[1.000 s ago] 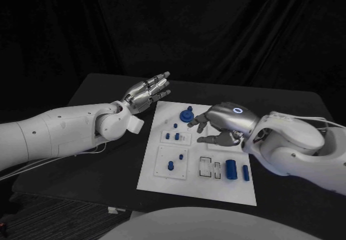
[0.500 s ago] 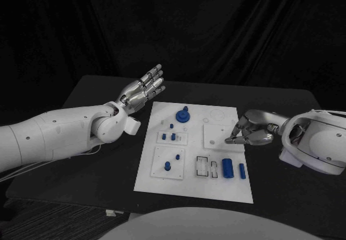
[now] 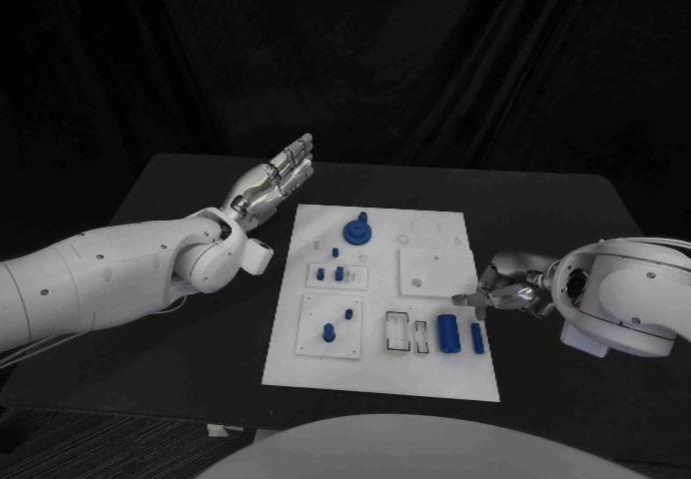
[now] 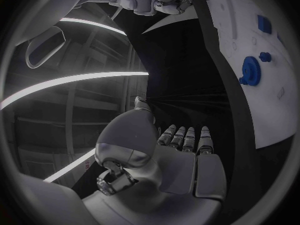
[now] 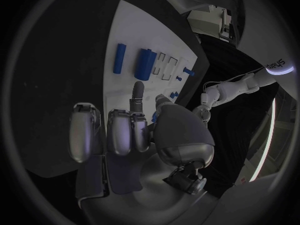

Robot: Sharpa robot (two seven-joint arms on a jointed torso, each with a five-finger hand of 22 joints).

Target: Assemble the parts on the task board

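Head view, flat white task board (image 3: 432, 374), round blue gear (image 3: 354, 233), cylindrical blue part (image 3: 449, 334)

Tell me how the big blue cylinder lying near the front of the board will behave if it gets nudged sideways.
The blue cylinder lies on its side on the flat task board, so it would probably roll rather than slide. It looks like solid moulded plastic: likely stiff and fairly light. Its smooth round surface may slip in a loose pinch. The slim blue bar beside it might stop a roll that way.
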